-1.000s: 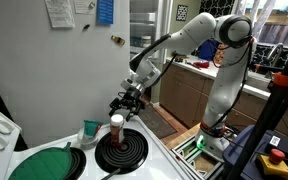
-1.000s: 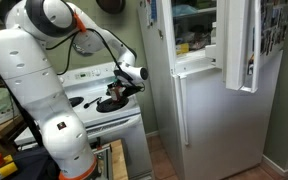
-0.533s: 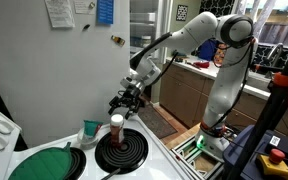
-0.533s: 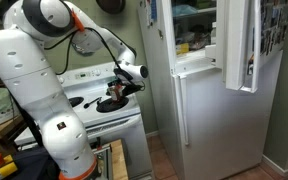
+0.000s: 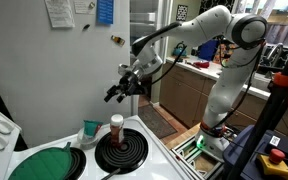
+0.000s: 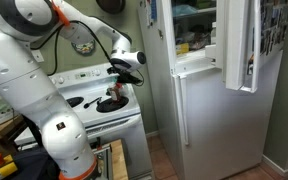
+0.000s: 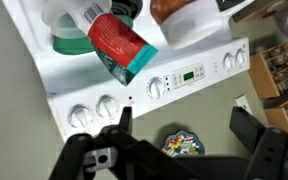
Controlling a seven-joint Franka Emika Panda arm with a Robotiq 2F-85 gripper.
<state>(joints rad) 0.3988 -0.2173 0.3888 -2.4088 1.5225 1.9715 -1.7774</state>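
Small red bottle with a white cap (image 5: 116,127) stands upright on the black coil burner (image 5: 124,153) of the white electric stove (image 5: 159,160). Gripper (image 5: 115,92) hangs in the air above the bottle, well apart from it and touching nothing. Jaws are spread wide and empty, clearest in the wrist view, where the gripper (image 7: 184,125) looks down on the stove's white control panel with round knobs (image 7: 164,85). Teal and red foil packet in a clear plastic bowl (image 5: 90,131) sits just beside the bottle. Round green disc (image 5: 42,164) lies on the neighbouring burner. White fridge side wall with pinned papers (image 5: 74,60) is behind the stove. In an exterior view the gripper (image 6: 126,73) is also raised above the stovetop.
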